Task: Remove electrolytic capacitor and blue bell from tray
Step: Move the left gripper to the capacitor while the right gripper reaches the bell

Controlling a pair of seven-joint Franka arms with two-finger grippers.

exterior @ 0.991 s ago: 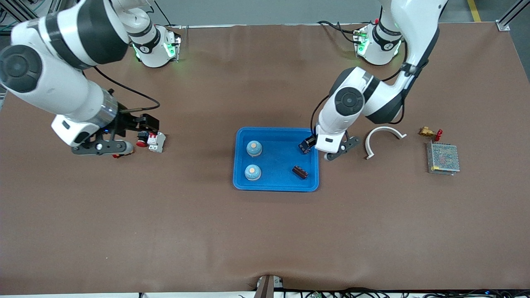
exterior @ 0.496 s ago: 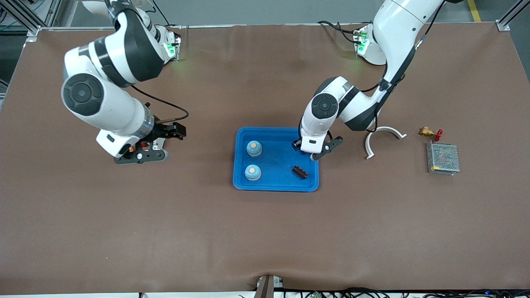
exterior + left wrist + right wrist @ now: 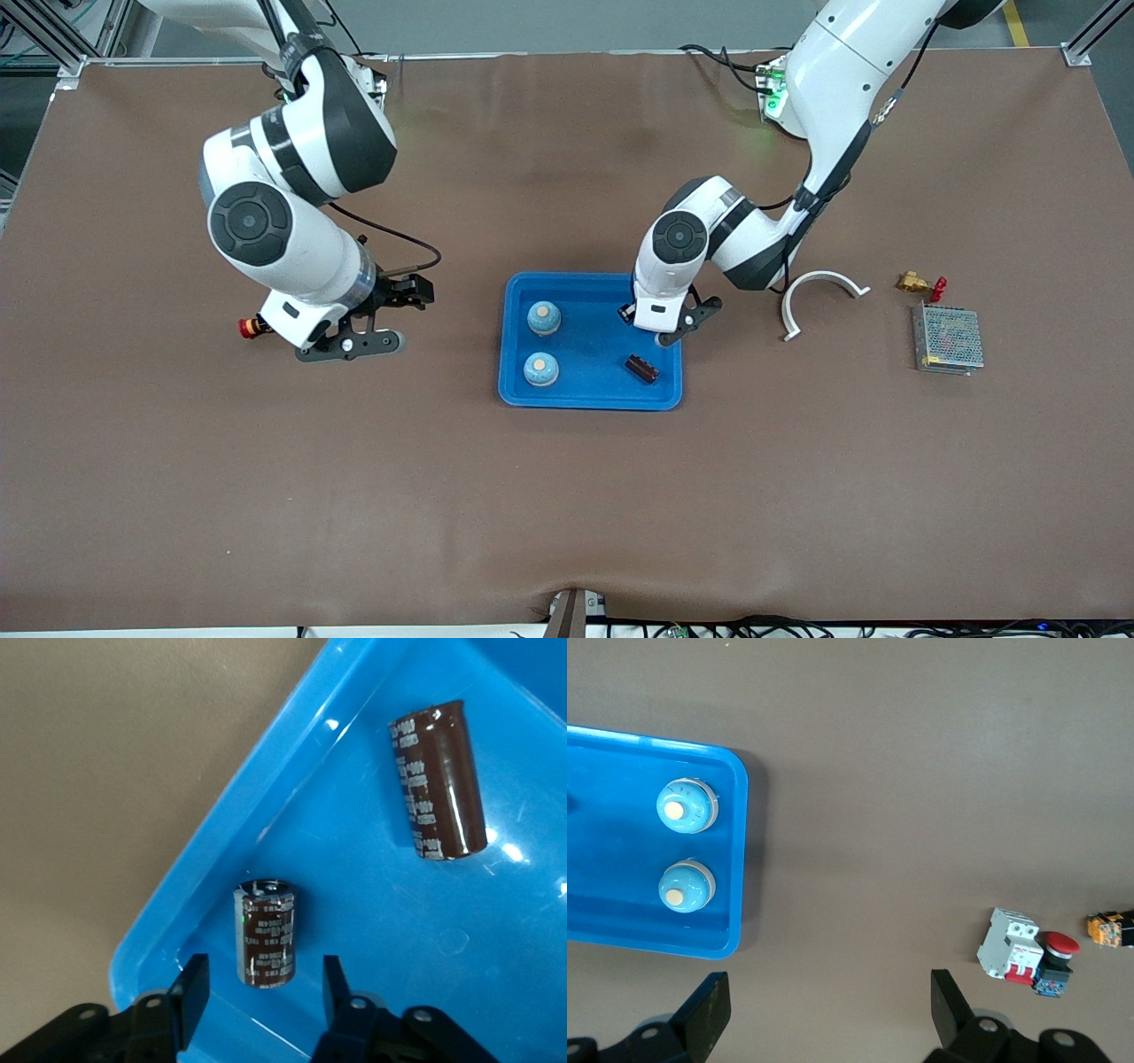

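- Table: brown mat, both arms reaching in from their bases.
- Blue tray at mid-table. It holds two bells and two capacitors.
- Right gripper: up in the air over bare mat, between the tray and the right arm's end of the table. Fingers spread wide, nothing between them. The tray's edge and both bells lie out ahead of one fingertip. A white circuit breaker, a red push button and a small yellow part lie out ahead of the other.
- Left gripper: low over the tray corner nearest the left arm's base. Fingers partly spread, one on each side of a capacitor lying on its side; a gap shows on both sides, so no pinch.
- Bells: pale blue domes, side by side in the tray, well apart from the left fingers.
- Second capacitor: dark brown, lying on its side on the tray floor, out past the left fingertips.
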